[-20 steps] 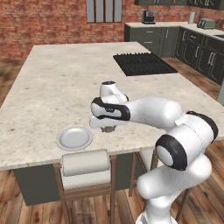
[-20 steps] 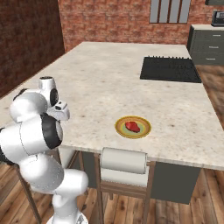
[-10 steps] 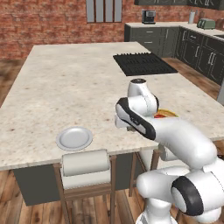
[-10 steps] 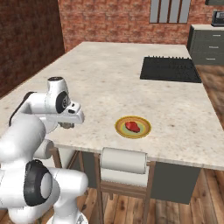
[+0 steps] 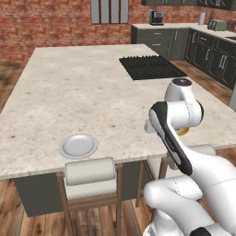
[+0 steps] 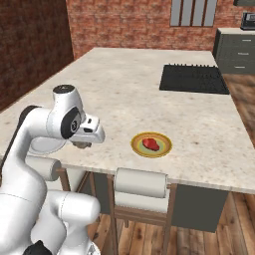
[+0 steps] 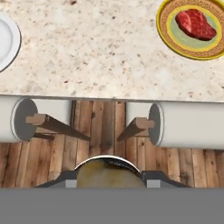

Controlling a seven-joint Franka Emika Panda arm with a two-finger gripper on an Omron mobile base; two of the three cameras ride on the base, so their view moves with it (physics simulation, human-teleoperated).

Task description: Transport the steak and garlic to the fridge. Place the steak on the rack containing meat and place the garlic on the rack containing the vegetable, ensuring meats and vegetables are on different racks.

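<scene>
Compared with half a second back, the arm has been swung further to the right in the left base view, so the wrist is now seen there just in front of the yellow plate (image 5: 183, 131), where before it was a bit further left over the counter. The gripper (image 6: 82, 144) is held low at the counter's (image 6: 124, 94) front edge, pointed down and slightly out past it, with the elbow folded down low. The garlic (image 7: 109, 174) is seen clamped between the fingers at 6 o'clock in the hand view, as an olive-tan roundish lump with a pale rim around it. The steak (image 7: 195, 23) is left on the yellow plate (image 7: 168, 35) at about 1 o'clock there: bright red, marbled, lying flat. The empty white plate (image 5: 78, 145) is spotted at 9 o'clock of the wrist in the left base view, above a padded stool (image 5: 90, 177).
</scene>
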